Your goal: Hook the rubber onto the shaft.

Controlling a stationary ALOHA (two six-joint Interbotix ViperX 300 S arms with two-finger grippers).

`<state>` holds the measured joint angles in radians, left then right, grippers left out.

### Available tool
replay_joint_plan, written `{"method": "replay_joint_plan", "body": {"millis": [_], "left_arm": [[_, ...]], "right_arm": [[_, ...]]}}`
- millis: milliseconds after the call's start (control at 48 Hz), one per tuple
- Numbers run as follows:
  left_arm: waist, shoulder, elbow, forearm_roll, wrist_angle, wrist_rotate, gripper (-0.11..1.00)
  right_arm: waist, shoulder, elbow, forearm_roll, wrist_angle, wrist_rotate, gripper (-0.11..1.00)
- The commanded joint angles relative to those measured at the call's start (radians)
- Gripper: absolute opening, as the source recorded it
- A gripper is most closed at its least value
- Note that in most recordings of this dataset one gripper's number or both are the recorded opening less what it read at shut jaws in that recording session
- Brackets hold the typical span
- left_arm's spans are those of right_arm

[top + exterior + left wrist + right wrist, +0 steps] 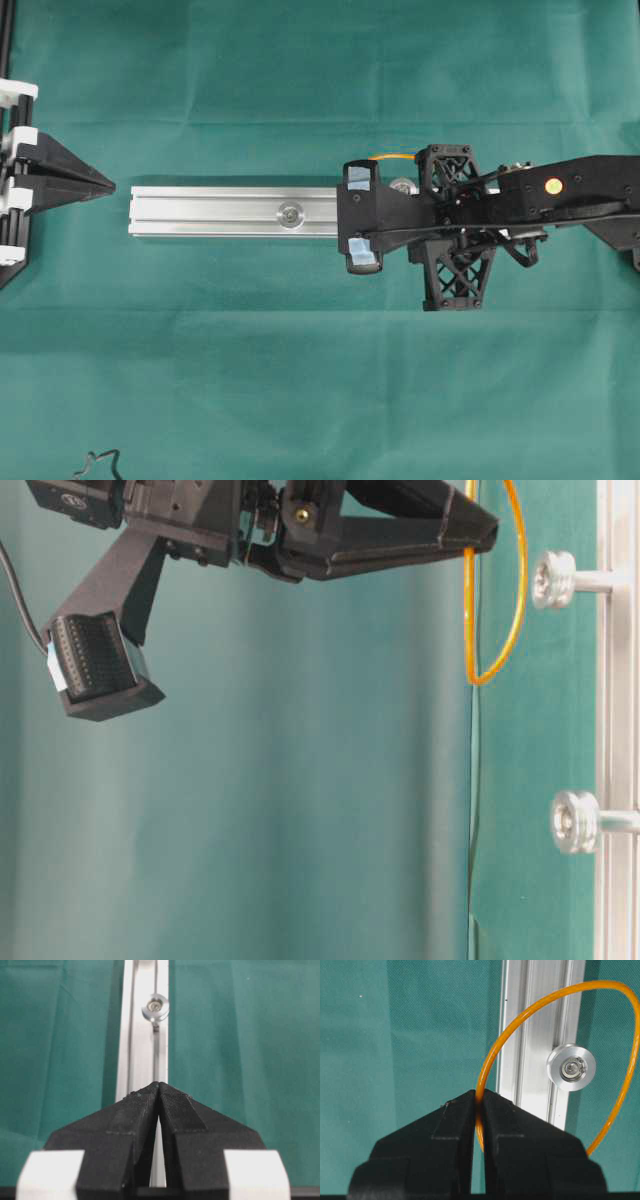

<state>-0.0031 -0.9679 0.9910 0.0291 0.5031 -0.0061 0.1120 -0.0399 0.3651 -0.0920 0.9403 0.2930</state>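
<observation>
green cloth (300, 360) covers the table under one silver rail (220, 211) bearing two shafts (553, 579), right gripper (479, 1097) pinching one orange rubber (492, 1057) above it, left gripper (158, 1087) closed, empty.

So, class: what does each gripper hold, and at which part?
The right gripper pinches the orange rubber band at one spot on its loop; the left gripper is shut on nothing.

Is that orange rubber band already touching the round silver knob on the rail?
Apart. In the table-level view the rubber band hangs from the right gripper, with green cloth showing between it and the knob.
</observation>
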Motion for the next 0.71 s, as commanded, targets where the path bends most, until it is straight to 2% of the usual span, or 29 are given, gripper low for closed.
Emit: {"method": "replay_joint_plan", "body": {"millis": [0,688], "left_arm": [[0.002,0.006,-0.031,0.002,-0.005,0.0,0.0],[0.002,0.006,-0.031,0.002,-0.005,-0.002,0.0]], "right_arm": [[0.0,-0.012,-0.009,0.002,-0.006,0.002,0.06],[0.028,-0.012,-0.012,0.006,-0.011,0.006,0.06]]}}
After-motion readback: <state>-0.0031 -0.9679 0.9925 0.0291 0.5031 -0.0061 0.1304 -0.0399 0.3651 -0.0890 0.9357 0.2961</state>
